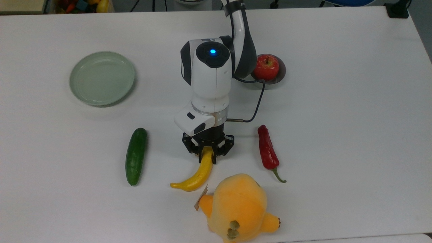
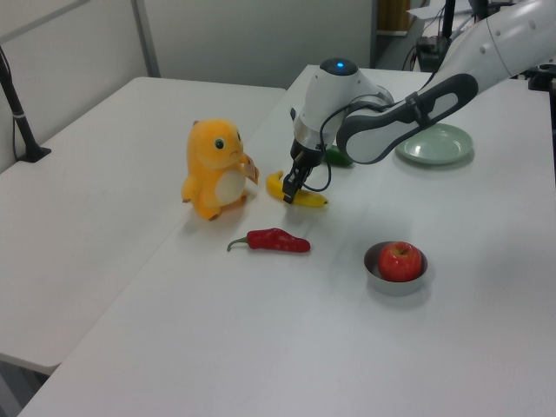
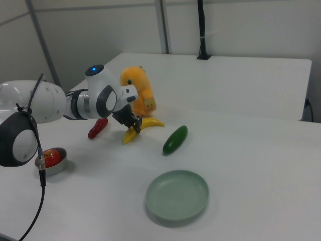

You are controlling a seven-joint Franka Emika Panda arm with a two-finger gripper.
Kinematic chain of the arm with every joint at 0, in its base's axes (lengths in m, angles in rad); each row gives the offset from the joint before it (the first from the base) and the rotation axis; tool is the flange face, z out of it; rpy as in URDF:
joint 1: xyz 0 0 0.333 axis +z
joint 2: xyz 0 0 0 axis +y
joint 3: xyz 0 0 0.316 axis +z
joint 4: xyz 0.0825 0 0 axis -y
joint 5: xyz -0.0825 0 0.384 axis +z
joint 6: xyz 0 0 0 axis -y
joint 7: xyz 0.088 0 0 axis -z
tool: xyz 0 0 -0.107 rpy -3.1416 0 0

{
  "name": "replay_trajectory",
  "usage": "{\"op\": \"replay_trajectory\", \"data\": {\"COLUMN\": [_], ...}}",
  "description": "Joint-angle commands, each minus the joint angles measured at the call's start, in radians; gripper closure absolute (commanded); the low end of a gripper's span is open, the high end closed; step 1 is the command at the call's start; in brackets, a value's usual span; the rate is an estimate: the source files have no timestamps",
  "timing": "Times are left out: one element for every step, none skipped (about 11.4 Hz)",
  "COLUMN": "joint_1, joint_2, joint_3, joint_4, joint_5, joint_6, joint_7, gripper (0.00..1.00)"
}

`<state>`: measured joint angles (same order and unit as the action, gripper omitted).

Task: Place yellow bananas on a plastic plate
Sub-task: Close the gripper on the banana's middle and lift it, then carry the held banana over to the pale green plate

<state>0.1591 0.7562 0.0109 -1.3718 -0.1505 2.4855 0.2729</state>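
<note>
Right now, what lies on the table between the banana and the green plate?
In the top view, only the cucumber lies near that line from banana to plate; the table is otherwise bare.
</note>
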Motion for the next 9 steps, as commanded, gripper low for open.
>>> {"op": "replay_trajectory", "data": {"joint_1": [0.005, 0.005, 0.002, 0.0, -0.003, -0.006, -0.006, -0.007, -0.007], "joint_2": [-0.011, -0.014, -0.027, -0.047, -0.07, -0.108, -0.157, -0.207, -0.25], "joint_3": [-0.003, -0.003, -0.003, -0.003, -0.003, -0.003, -0.003, -0.003, -0.006], "joint_4": [-0.021, -0.021, -0.021, -0.023, -0.029, -0.059, -0.1, -0.133, -0.138], "joint_5": [-0.027, -0.026, -0.026, -0.024, -0.021, -0.017, -0.017, -0.015, -0.015], "joint_6": [0.029, 0.029, 0.027, 0.023, 0.012, 0.012, 0.01, -0.028, -0.106], "joint_7": [0.032, 0.032, 0.031, 0.031, 0.031, 0.029, 0.028, 0.026, 0.022], "gripper": [1.0, 1.0, 1.0, 1.0, 1.0, 1.0, 1.0, 1.0, 1.0]}}
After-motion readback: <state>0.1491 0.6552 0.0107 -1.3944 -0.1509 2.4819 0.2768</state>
